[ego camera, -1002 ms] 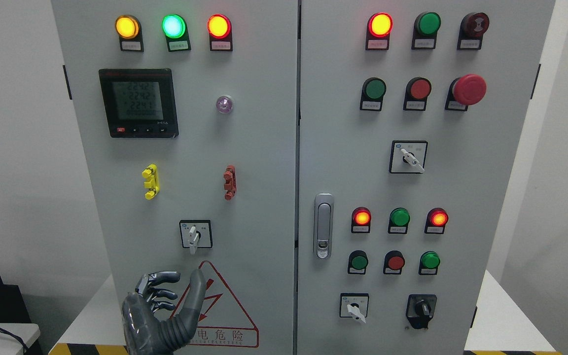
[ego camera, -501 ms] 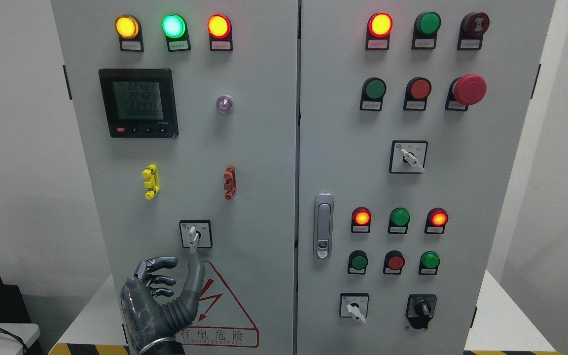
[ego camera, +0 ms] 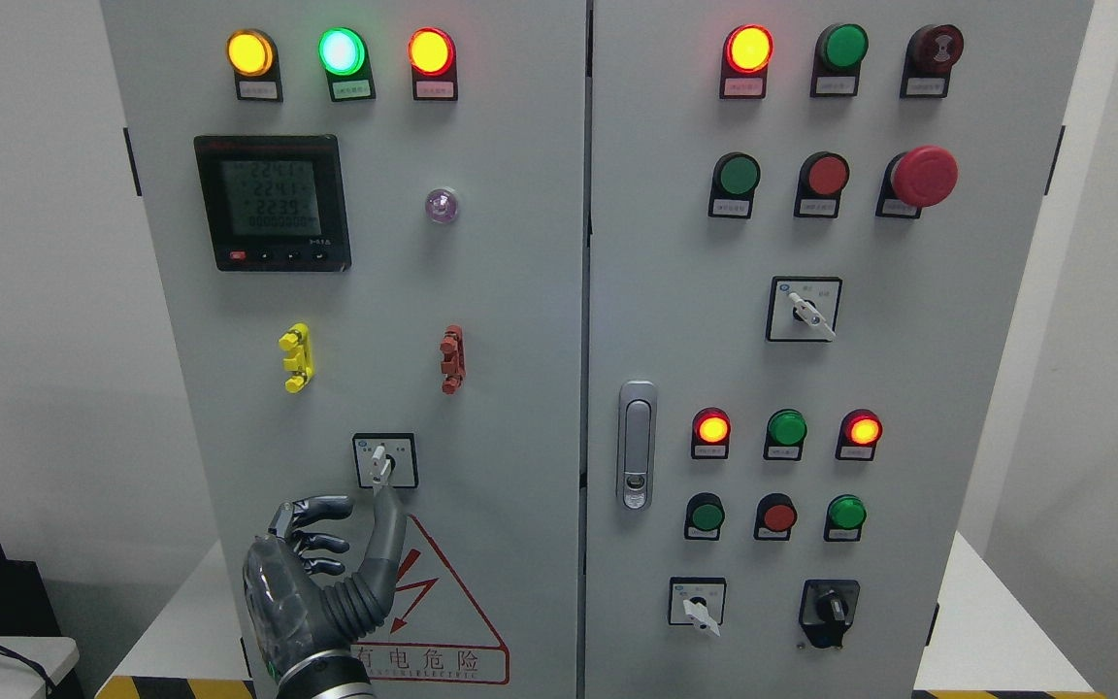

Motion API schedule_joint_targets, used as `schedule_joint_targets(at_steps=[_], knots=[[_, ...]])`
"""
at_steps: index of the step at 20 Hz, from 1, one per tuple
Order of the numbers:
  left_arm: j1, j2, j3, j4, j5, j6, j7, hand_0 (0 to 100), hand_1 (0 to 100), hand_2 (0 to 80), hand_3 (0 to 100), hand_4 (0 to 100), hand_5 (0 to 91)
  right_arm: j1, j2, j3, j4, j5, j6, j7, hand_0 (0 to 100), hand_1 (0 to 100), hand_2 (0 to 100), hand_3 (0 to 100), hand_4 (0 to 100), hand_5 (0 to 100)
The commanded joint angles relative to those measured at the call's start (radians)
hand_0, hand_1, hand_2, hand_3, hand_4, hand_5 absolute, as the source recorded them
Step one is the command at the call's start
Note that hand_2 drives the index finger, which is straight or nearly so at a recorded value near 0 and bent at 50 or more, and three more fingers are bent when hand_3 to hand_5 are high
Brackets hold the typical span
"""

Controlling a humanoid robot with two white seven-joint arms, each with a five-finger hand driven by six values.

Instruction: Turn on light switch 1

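Observation:
A rotary selector switch (ego camera: 384,461) with a white lever sits in a black-framed square low on the left cabinet door (ego camera: 481,320). Its lever points down and slightly left. My left hand (ego camera: 365,513) comes up from the bottom edge just below the switch. The thumb (ego camera: 388,529) stands upright with its tip at the lever's lower end; I cannot tell whether they touch. The other fingers (ego camera: 321,524) are half curled to the left of the thumb and hold nothing. My right hand is out of view.
A red warning triangle (ego camera: 443,612) lies behind the hand. Yellow (ego camera: 296,356) and red (ego camera: 451,358) clips and a meter (ego camera: 274,202) sit higher on the left door. The right door carries a handle (ego camera: 637,444), lamps, buttons and other selector switches (ego camera: 804,309).
My left hand has risen, bringing the thumb tip up from the warning triangle to the switch lever's lower end. The meter digits changed.

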Motion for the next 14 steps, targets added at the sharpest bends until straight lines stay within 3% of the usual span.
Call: schedule_joint_targets(at_steps=[1,14], knots=[[-0.025,-0.001,-0.004,0.016,0.004,0.013,0.010,12,63,50.8,57,72,67.5,0.000,0.000,0.000,-0.001,-0.017,0.000,-0.001,12,39,0,0,0,0],[-0.052,-0.001,-0.006,0.029,0.007,0.059,0.004,11,63,51.2,57,72,67.4,0.000,0.000,0.000,0.001,-0.018,0.000,-0.001,12,39,0,0,0,0]])
